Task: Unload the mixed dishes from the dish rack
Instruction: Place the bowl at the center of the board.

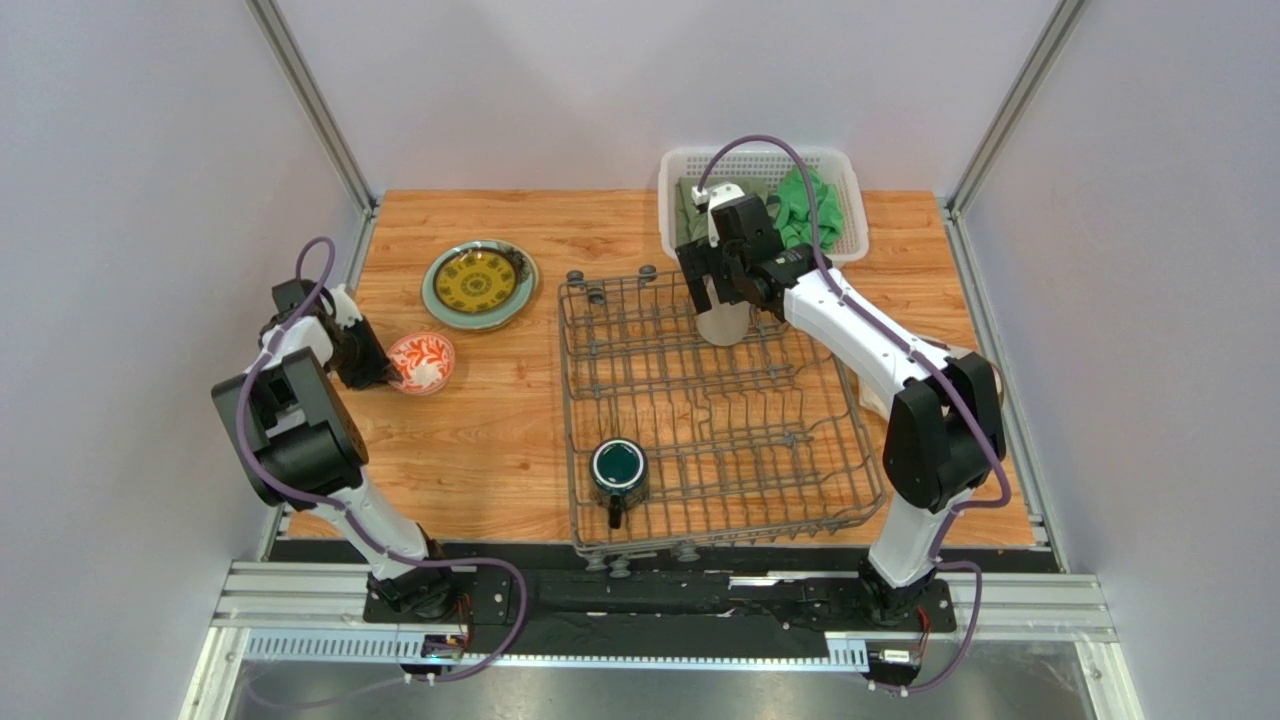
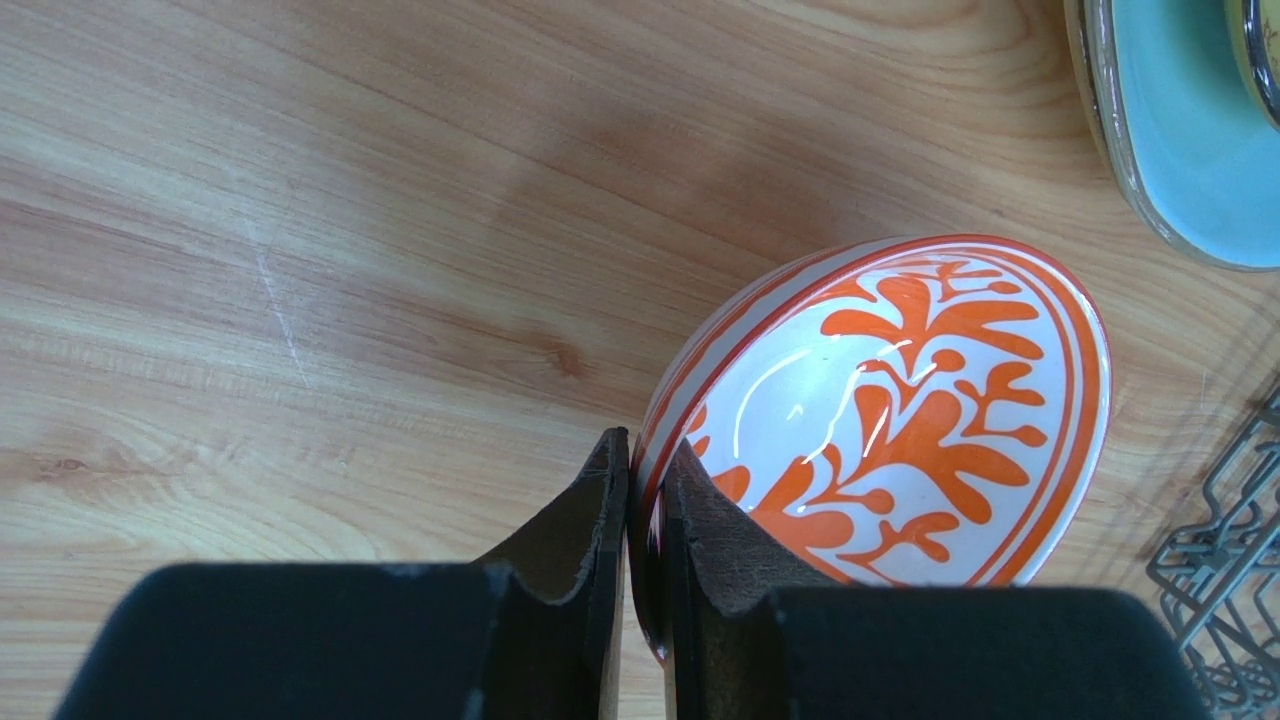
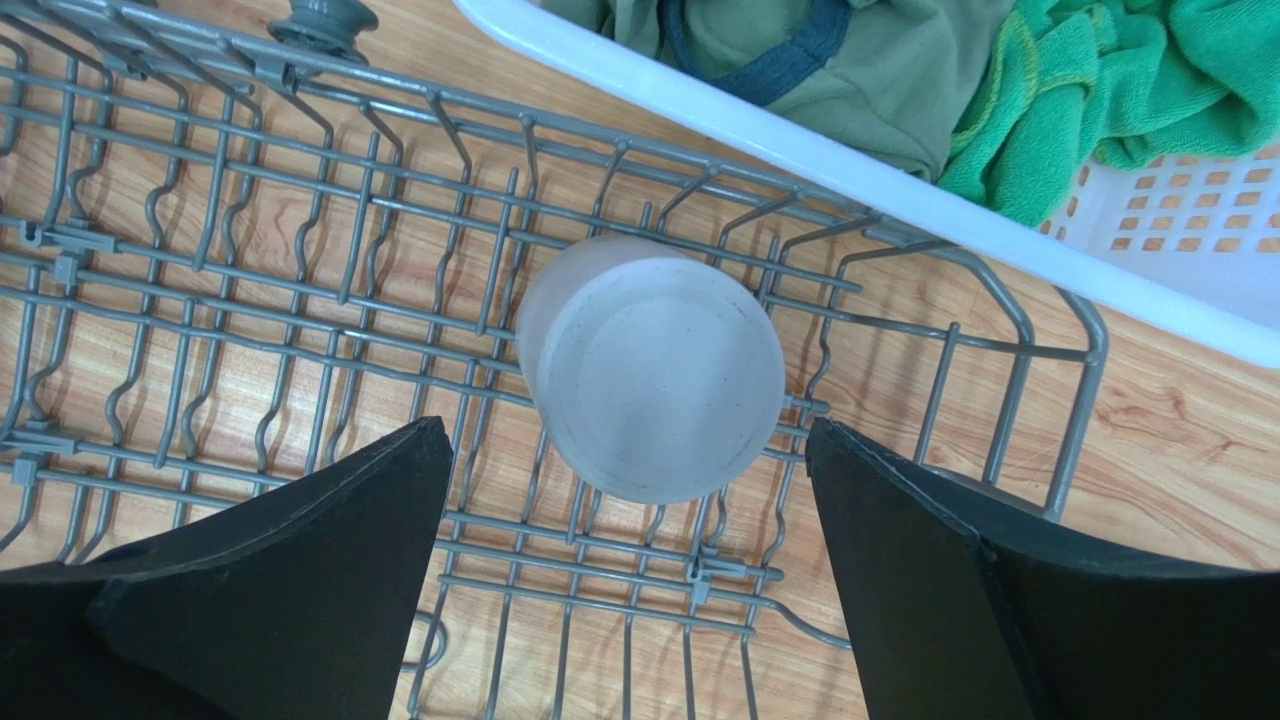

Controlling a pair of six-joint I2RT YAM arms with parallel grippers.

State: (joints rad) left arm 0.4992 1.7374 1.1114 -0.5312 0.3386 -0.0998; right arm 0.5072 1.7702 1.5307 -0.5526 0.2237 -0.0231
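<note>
Dish rack (image 1: 721,413): grey wire, lies mid-tabletop (image 1: 496,435) with its long side running from the near edge to the far edge; it holds two dishes.
Tall beige cup (image 3: 654,368): stands among the tines at the rack's far right, long axis upright, its flat round end facing up at the right wrist camera.
Right claw (image 3: 627,432): jaws spread wide, one on each side of the cup's top, with a clear gap both sides; it holds nothing.
Dark teal mug (image 1: 618,468): stands in the rack's near left part, mouth down, handle pointing to the near edge.
Small patterned bowl (image 2: 902,420): out of the rack, on the left of the tabletop, tilted so its inside shows to the left wrist camera; whether it touches the wood I cannot tell.
Left claw (image 2: 643,450): nearly closed, pinching the bowl's rim, one finger inside and one outside.
Yellow-and-green plate (image 1: 478,279): lies flat inside the pale green plate (image 1: 436,300), beyond the bowl.
White basket (image 1: 672,195): behind the rack, holds green cloths (image 1: 812,210) and an olive fabric thing (image 3: 842,75).
</note>
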